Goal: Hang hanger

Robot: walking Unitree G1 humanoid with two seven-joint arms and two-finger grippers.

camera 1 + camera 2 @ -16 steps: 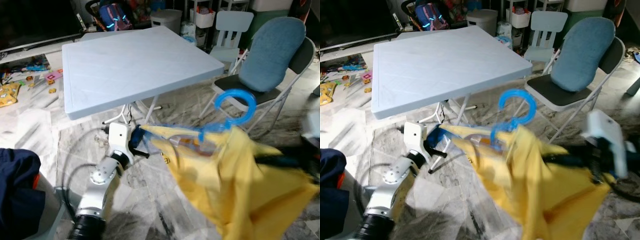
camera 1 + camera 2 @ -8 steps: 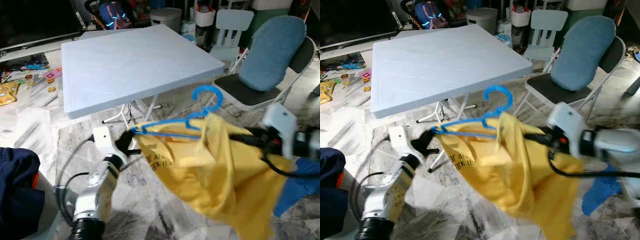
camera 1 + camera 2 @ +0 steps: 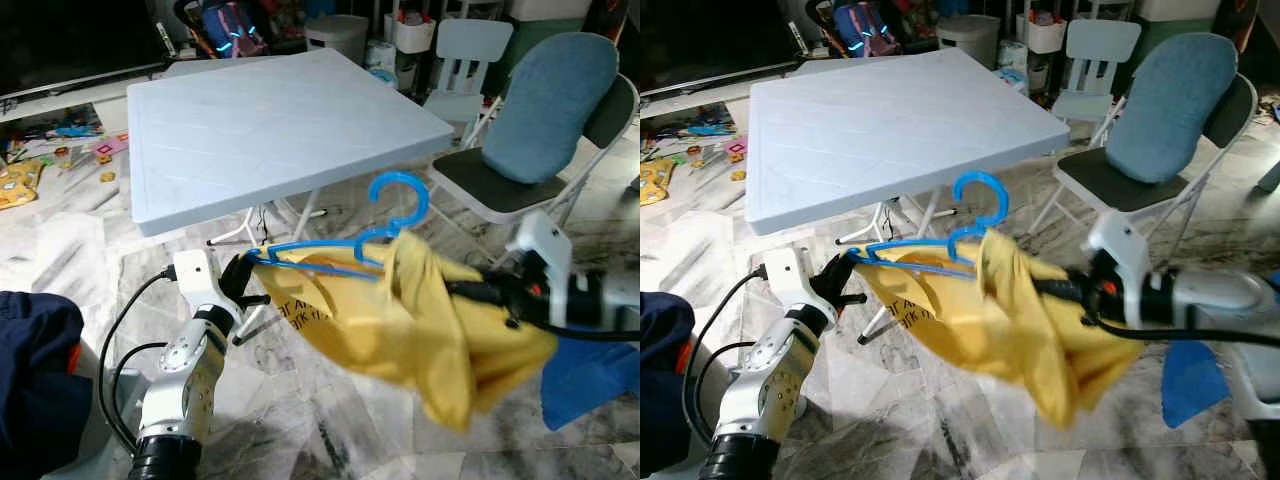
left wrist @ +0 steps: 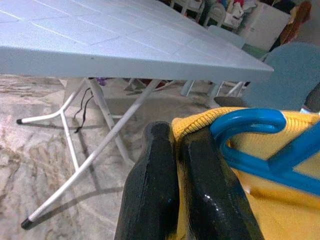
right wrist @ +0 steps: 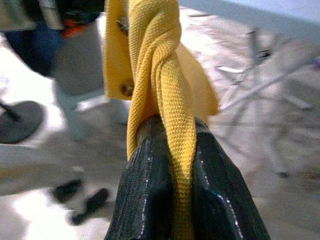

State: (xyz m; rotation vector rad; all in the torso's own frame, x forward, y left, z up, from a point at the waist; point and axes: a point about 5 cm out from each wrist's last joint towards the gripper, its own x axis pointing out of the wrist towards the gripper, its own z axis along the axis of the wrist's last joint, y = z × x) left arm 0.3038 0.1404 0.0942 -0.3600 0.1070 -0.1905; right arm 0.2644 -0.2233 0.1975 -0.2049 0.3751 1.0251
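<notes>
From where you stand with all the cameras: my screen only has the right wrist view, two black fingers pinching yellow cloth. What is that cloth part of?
Observer: A yellow shirt draped on a blue hanger, held in the air between both arms.
Operator: Who holds the other end?
Observer: The left gripper, shut on the shirt's edge at the hanger's left tip.
Operator: What is behind it?
Observer: A pale blue table, and to the right a folding chair with a blue cushion.
</notes>
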